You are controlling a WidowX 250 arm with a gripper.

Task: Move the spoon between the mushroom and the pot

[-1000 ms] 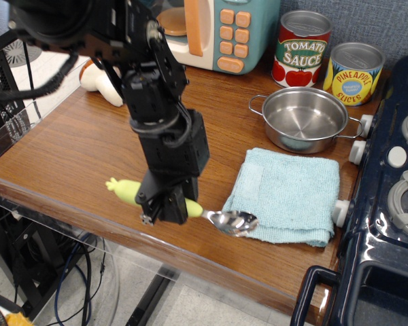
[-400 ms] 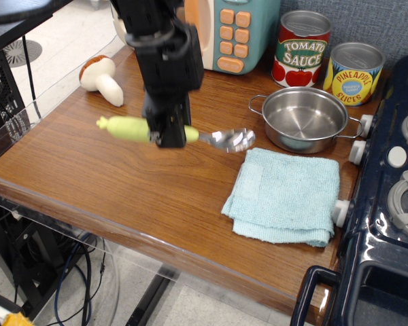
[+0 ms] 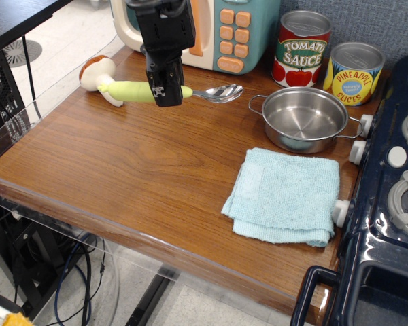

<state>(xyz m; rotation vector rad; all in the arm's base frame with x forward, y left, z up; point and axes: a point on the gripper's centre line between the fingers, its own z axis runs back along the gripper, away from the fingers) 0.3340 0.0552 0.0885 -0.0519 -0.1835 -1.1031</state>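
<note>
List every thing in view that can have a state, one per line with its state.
gripper: shut on the spoon's handle
spoon: held level between the mushroom and pot; lifted off the table
mushroom: lying on its side
pot: upright, empty
cloth: folded, flat on the table
tomato sauce can: upright
pineapple can: upright

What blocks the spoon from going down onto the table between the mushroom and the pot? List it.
Nothing visible does. The gripper holds the spoon above the stretch of bare table between the mushroom and the pot. The blue cloth lies nearer the front edge, off that line.
</note>
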